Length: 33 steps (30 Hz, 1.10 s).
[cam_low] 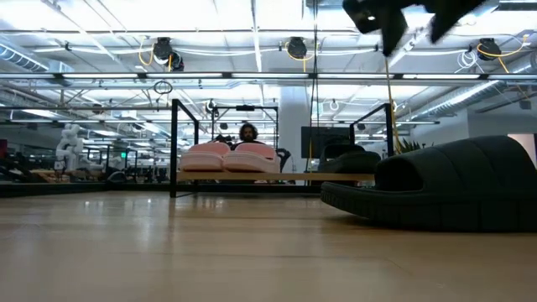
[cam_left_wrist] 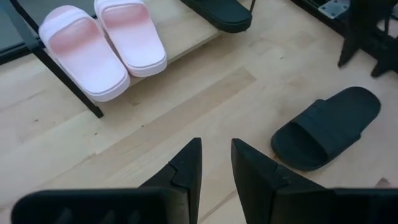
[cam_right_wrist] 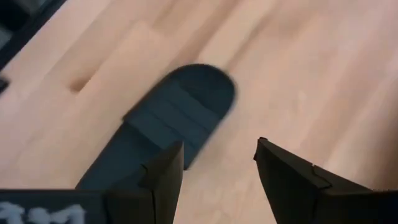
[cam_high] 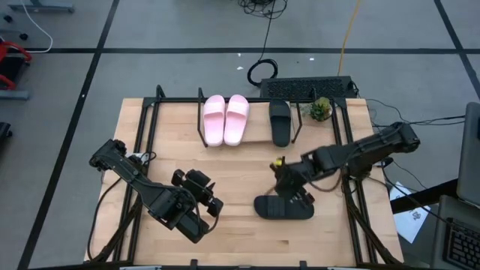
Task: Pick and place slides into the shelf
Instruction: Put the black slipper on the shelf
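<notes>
Black slide (cam_high: 283,207) lying crosswise on bench, right gripper (cam_high: 289,182) just above, fingers apart; left gripper (cam_high: 204,196) farther off, fingers slightly parted.

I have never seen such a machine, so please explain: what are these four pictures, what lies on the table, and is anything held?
It is a robot with two dark arms, each ending in a two-finger claw. One picture looks down from above, one looks level across the table, and two come from cameras on the wrists. On the shelf at the far side stand two pink slides and one black slide. A second black slide lies loose on the table. The right claw hangs open above it, holding nothing. The left claw waits aside, slightly open and empty.
</notes>
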Available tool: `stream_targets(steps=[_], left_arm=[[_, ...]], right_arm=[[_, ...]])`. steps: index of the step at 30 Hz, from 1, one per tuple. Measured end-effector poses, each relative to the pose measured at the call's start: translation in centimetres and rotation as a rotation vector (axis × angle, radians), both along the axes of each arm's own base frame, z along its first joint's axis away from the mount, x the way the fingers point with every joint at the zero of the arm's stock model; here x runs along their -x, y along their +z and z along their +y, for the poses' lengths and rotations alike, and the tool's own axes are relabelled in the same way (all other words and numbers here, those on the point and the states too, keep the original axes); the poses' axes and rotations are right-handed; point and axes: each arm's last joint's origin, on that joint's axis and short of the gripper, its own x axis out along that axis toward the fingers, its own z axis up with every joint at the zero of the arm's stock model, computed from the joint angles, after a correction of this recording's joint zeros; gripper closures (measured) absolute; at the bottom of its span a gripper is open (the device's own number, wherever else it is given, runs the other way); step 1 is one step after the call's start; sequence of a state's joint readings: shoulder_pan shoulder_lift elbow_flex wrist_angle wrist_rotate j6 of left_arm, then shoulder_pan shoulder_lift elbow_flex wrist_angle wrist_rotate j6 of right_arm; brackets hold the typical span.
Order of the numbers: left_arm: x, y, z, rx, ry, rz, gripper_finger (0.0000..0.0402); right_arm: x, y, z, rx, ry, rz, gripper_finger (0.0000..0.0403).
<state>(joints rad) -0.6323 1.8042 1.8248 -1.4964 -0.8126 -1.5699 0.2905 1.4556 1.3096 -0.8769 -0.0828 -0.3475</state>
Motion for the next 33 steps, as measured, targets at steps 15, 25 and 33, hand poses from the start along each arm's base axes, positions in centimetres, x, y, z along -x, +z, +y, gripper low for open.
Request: stream_targets(steps=[15, 25, 33], left_arm=[[-0.4, 0.1, -0.8, 0.049, -0.016, -0.066, 0.0316], [-0.6, 0.1, -0.4, 0.051, -0.003, -0.068, 0.0316], [-1.0, 0.1, 0.1, 0.050, 0.015, -0.068, 0.0316]], right_arm=[[3.3, -9.5, 2.9, 0.320, 0.209, -0.030, 0.0211], [3.5, -10.4, 3.4, 0.305, 0.217, -0.090, 0.0211], [2.9, -10.1, 3.6, 0.292, 0.230, -0.160, 0.0211]])
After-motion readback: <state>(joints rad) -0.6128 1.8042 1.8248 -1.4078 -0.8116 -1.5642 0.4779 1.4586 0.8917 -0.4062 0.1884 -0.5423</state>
